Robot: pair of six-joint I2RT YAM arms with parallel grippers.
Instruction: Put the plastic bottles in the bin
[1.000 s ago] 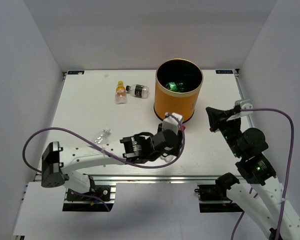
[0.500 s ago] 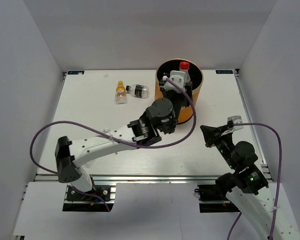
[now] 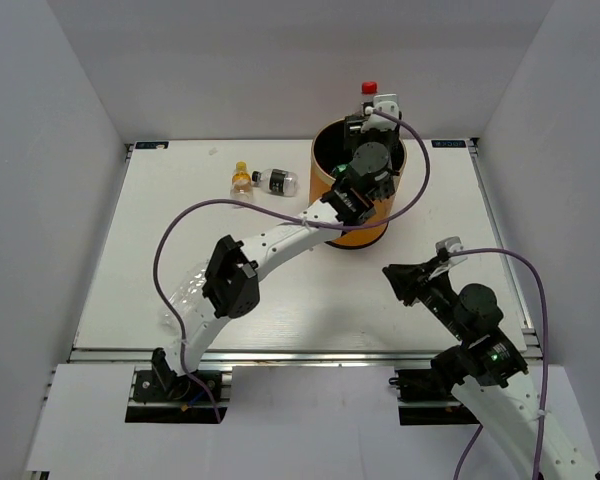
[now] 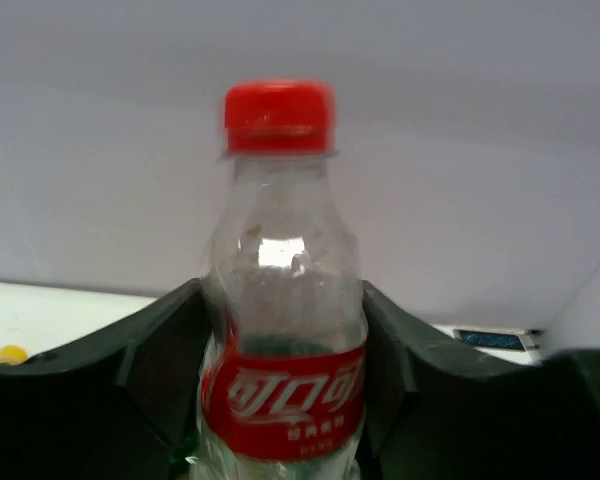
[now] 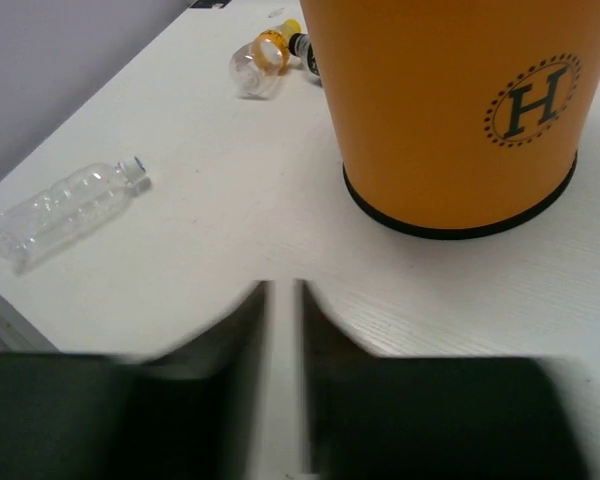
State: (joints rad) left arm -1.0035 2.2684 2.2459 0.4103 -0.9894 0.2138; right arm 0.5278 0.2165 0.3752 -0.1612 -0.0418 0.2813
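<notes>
Left gripper point(image 4: 285, 310) grips the red-capped bottle point(image 4: 280, 200) upright over the bin point(image 3: 352, 215).

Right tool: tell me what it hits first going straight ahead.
The right tool probably passes over bare table, just left of the bin; depth is unclear.

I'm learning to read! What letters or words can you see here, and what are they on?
"H", inside a ring of dots: on the orange bin.
"可口可乐", white on the red label of the red-capped bottle.
The small print under that: too blurred to read.
The blue sticker behind it: too small to read.
The label of the dark-labelled bottle: too small to read.
</notes>
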